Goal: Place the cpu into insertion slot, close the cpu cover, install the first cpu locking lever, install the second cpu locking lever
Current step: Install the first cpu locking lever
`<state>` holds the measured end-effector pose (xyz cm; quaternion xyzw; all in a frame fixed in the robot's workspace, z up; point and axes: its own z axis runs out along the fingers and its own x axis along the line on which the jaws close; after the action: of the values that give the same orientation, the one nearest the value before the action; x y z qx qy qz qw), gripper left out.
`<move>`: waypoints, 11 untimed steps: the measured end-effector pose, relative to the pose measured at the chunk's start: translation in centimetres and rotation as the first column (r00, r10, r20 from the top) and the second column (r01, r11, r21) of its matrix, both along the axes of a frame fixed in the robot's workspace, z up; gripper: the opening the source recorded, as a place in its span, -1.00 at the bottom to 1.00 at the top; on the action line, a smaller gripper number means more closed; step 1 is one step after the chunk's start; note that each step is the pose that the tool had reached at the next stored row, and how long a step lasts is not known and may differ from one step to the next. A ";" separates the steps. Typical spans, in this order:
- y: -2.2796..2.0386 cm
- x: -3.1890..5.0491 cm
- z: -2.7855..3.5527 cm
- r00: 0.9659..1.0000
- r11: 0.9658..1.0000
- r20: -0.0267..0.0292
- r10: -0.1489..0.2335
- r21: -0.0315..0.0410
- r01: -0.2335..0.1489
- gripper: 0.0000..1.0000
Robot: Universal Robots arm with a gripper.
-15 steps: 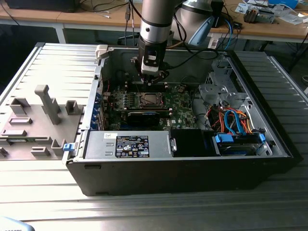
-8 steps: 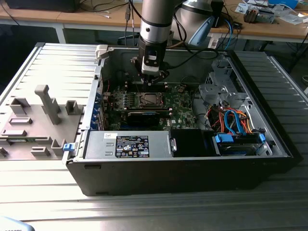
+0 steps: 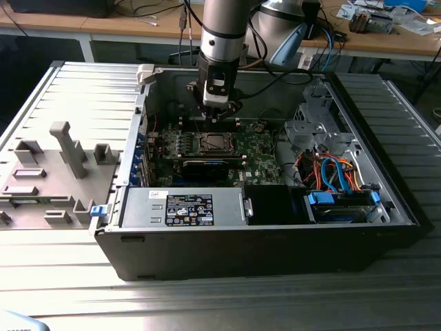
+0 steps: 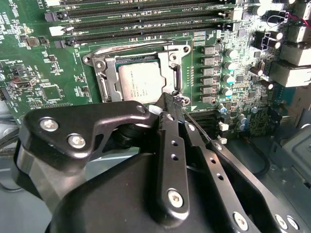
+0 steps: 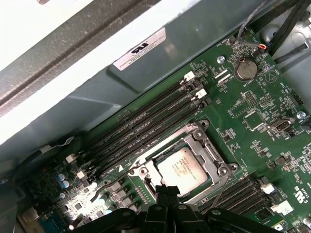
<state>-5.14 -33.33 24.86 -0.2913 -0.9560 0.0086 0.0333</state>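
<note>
The cpu [image 4: 141, 83] [image 5: 182, 167] lies flat in the insertion slot [image 3: 204, 143] of the green motherboard [image 3: 258, 148]. Its silvery top shows through the square window of the cpu cover [image 4: 103, 73] [image 5: 206, 141], which lies down over it. My gripper [image 4: 171, 101] [image 5: 168, 188] [image 3: 218, 114] is shut, its black fingertips pressed together just above one edge of the socket. A thin metal locking lever [image 4: 197, 124] [image 5: 219, 183] runs beside the fingertips. Another lever [image 4: 129, 48] [image 5: 127, 170] lies along the socket's side toward the long black memory slots [image 5: 146, 124].
The board sits deep in an open computer case [image 3: 138, 148]. Its grey wall [image 5: 146, 73] rises close behind the memory slots. Capacitors [image 4: 228, 65] stand beside the socket. Drive bays and coloured cables [image 3: 331, 172] are at the exterior view's right, a power supply [image 3: 182, 207] in front.
</note>
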 end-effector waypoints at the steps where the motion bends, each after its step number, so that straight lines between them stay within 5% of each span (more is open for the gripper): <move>1: 0.00 0.00 0.00 1.000 1.000 0.000 0.002 0.000 -0.002 -0.79; 11: 0.00 0.00 0.00 1.000 1.000 0.000 0.014 0.000 -0.014 -0.79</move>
<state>-5.14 -33.33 24.85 -0.2848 -0.9580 0.0088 0.0332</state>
